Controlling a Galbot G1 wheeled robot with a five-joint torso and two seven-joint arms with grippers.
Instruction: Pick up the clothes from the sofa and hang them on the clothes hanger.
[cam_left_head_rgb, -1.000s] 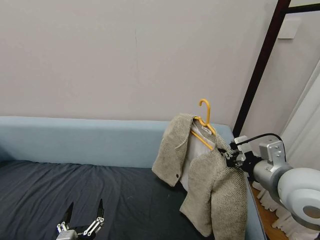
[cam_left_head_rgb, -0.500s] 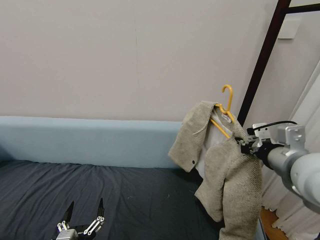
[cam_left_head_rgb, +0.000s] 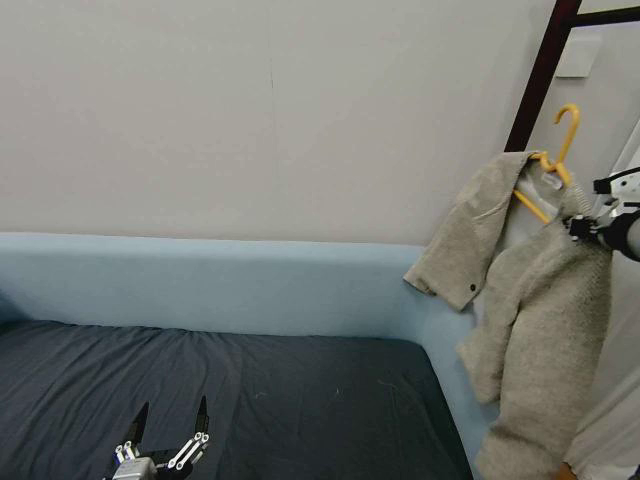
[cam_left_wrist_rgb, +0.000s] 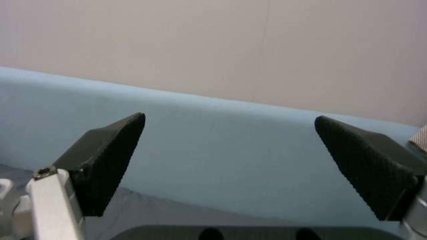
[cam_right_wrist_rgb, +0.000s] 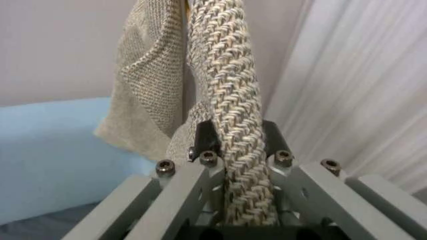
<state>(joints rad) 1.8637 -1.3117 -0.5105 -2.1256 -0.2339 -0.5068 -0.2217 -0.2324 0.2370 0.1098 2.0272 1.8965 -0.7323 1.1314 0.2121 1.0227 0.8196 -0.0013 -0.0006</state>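
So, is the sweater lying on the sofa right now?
No, the sweater hangs in the air on a yellow hanger, pinched in the right gripper's fingers.

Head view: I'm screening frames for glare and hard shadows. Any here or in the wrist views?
Head view: even light, no hard shadow from the beige knitted cardigan on the yellow hanger. Right wrist view: right gripper, shut on it, shows no glare. Left wrist view: open left gripper, glare-free.

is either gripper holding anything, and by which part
Right gripper: shut on the knit cardigan, pinching a fold at its shoulder, on the yellow hanger. Left gripper: open, empty.
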